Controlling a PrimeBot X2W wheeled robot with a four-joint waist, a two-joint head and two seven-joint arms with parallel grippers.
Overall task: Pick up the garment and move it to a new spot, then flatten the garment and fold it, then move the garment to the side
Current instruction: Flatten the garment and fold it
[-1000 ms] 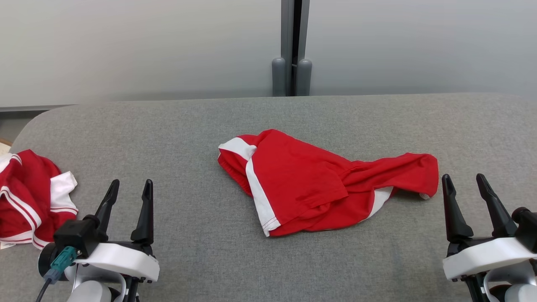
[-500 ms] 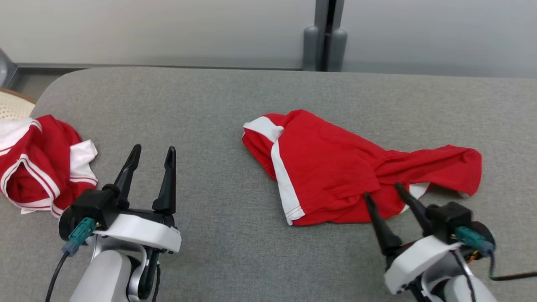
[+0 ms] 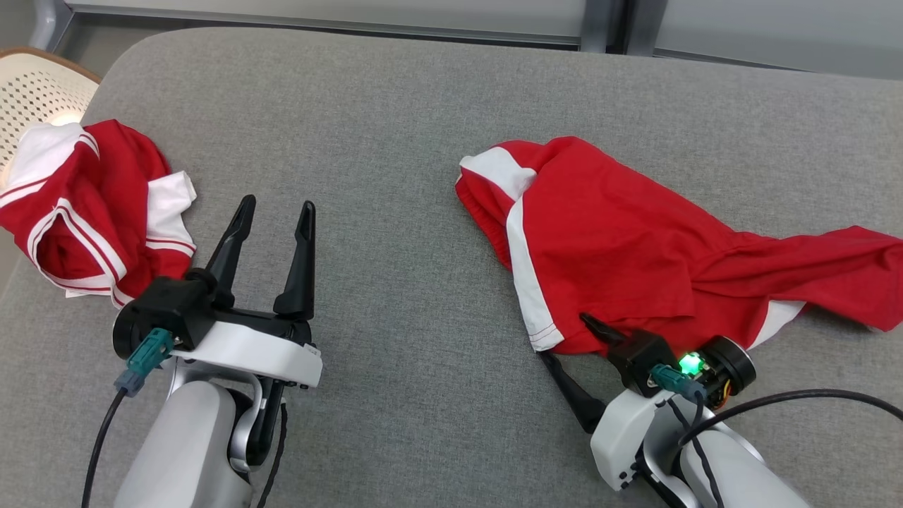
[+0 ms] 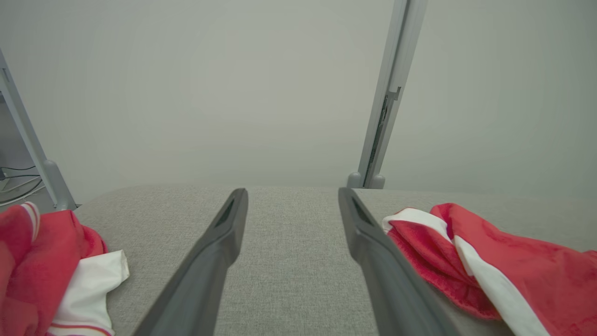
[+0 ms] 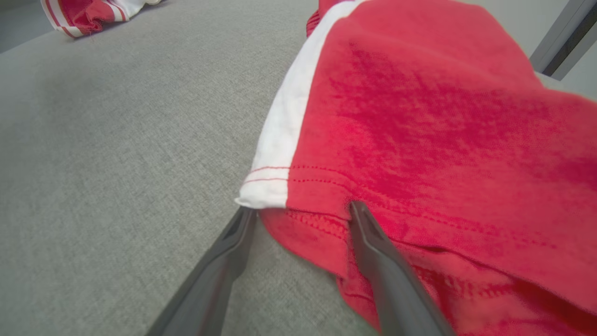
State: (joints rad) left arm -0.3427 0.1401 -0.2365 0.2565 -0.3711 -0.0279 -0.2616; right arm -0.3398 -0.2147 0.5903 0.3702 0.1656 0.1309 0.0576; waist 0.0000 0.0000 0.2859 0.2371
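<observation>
The right end effector point(image 3: 566, 339) is spread at the near hem of the crumpled red garment point(image 3: 621, 240), which lies right of centre on the grey worktop point(image 3: 395, 212). The left end effector point(image 3: 276, 204) is spread above bare worktop. A second red-and-white garment point(image 3: 85, 204) lies at the far left.

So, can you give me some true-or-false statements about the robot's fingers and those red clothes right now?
1. The right fingers are spread open at the near hem of the red garment. True.
2. The left fingers grip the striped garment. False: they are open beside it, holding nothing.
3. The red garment is folded flat. False: it lies crumpled on the grey surface.
4. Two garments lie on the grey surface. True.
</observation>
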